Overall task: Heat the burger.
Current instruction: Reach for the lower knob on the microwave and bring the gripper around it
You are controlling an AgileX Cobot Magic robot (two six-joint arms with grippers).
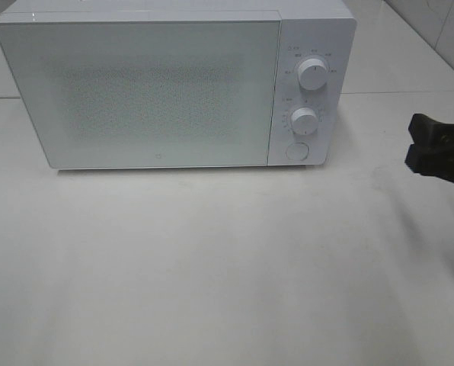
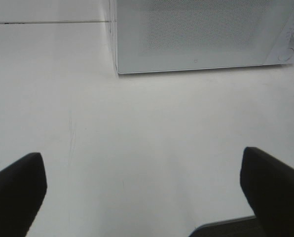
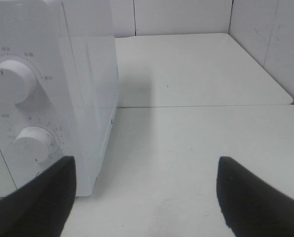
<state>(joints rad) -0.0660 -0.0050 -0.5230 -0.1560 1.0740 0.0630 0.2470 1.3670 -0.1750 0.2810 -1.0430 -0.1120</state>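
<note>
Plainly, the left gripper [image 2: 141, 165] has its black jaws spread wide above the white tabletop [image 2: 137, 123], grasping nothing. The right gripper [image 3: 146, 168] is likewise parted and empty, hanging near the control side of the boxy white microwave oven [image 1: 135, 91] with its two round white dials [image 1: 313, 74]. The oven's frosted door [image 1: 158, 46] is closed. The burger shows in no view, so its place cannot be told.

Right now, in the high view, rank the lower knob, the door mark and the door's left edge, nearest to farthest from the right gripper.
From the right gripper, at the right edge of the view:
1. lower knob, on the panel, right.
2. door mark, bottom middle.
3. door's left edge, far left.
</note>
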